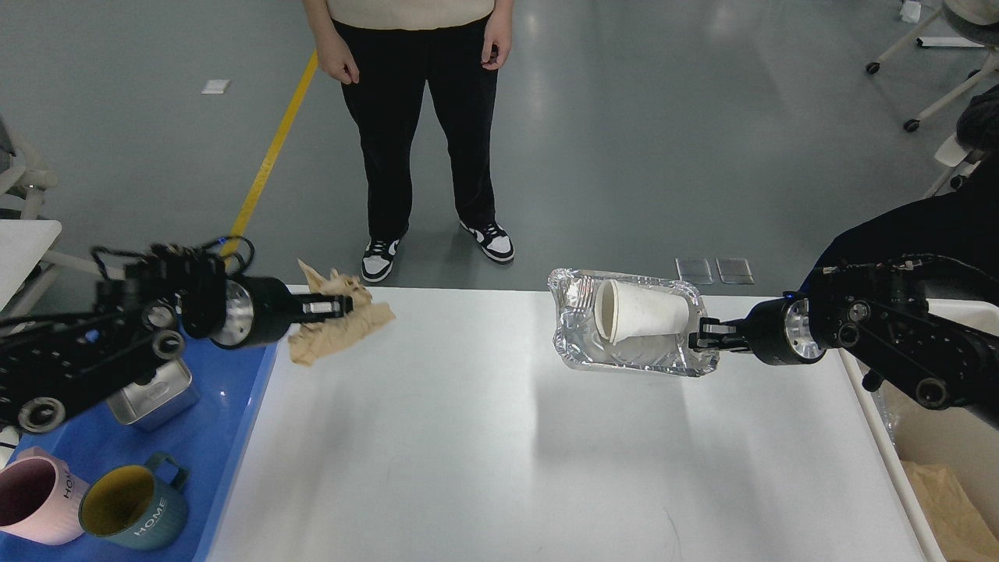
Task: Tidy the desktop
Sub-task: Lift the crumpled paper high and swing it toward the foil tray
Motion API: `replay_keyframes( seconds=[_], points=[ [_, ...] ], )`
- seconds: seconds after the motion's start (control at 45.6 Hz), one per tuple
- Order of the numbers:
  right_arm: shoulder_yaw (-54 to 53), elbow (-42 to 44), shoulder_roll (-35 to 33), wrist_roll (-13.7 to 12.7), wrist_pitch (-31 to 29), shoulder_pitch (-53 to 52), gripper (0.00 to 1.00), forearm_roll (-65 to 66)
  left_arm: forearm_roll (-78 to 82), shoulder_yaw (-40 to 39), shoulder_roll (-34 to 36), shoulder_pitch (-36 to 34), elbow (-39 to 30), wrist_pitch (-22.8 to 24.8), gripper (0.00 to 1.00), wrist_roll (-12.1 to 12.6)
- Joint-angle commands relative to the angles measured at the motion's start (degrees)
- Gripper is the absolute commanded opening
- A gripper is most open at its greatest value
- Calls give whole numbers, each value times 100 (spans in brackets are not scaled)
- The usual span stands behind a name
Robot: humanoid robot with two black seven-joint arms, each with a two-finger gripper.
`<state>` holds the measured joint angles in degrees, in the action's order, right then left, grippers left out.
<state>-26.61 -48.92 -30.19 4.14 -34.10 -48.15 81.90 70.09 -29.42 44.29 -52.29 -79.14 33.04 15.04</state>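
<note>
Nearest the camera, two mugs, one pink [35,499] and one teal [136,507], stood on the blue tray [218,437] below and behind the left end effector [347,306], with a metal box [152,398] just under that arm. Opposite, below the right arm, the cream bin [936,445] held brown paper [956,507]. Between tray and bin lay the desk [507,453], its white top bare across the whole near and middle span, reaching forward to a far edge just beyond both end effectors.

Left end effector: clenched on a crumpled brown paper wad [332,324], held above the desk's far left corner; the tray lay directly behind and below it. Right end effector [697,334]: closed on the right rim of a foil tray [624,355], which appeared lifted and tilted over the desk's far right part, its long axis running left to right away from the fingers. A white paper cup [640,312] lay on its side inside, mouth pointing left, away from the end effector.

Governing relation, as judged: the bin lay behind and to the right of the right end effector, close by, whereas the left end effector's wad was a full desk-width from it. A person [421,117] stood beyond the desk's far edge.
</note>
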Motion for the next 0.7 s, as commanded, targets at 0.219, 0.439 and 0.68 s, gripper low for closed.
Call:
replay_keyframes(
  seconds=[0.219, 0.439, 0.68],
  points=[
    [7, 5, 4, -9, 0, -27, 0, 1, -355, -1329, 818, -685, -234, 1793, 1, 245],
    [7, 5, -22, -1, -9, -45, 0, -8, -399, -1347, 730, -1115, -234, 2066, 1, 289],
    [-2, -4, -49, -1, -9, -45, 0, -8, -847, -1206, 37, -2381, 126, 2127, 2, 631]
  ],
)
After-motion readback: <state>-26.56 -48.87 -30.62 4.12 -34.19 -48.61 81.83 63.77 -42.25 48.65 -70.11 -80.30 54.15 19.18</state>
